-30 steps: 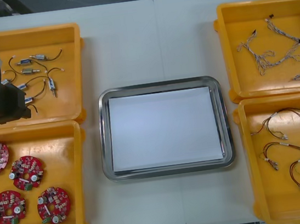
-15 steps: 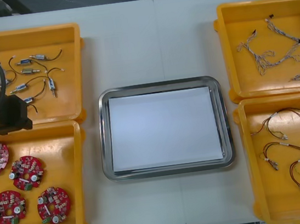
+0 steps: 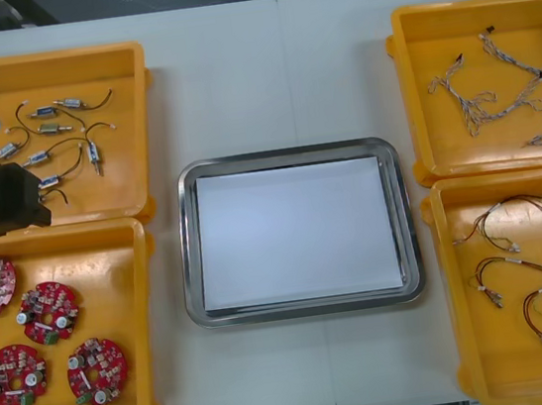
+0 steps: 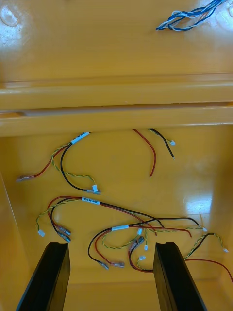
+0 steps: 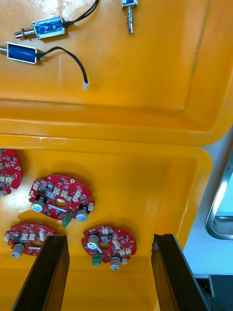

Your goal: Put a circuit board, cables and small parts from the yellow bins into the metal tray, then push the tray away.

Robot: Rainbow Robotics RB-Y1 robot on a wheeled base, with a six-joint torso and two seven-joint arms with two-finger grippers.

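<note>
Both my grippers hang wide open over the side bins, gripping nothing.

My left gripper (image 5: 109, 238) hovers near the wall between the two left bins. Its fingers are spread over the round red circuit boards (image 5: 60, 199) in the near left bin (image 3: 148, 329), and the small metal parts (image 5: 46, 26) lie in the far left bin (image 3: 143, 99). My right gripper (image 4: 109, 245) spreads its fingers above the red and yellow cables (image 4: 116, 214) in the near right bin (image 3: 452, 288). The metal tray (image 3: 188, 243), white inside, lies between the bins.
</note>
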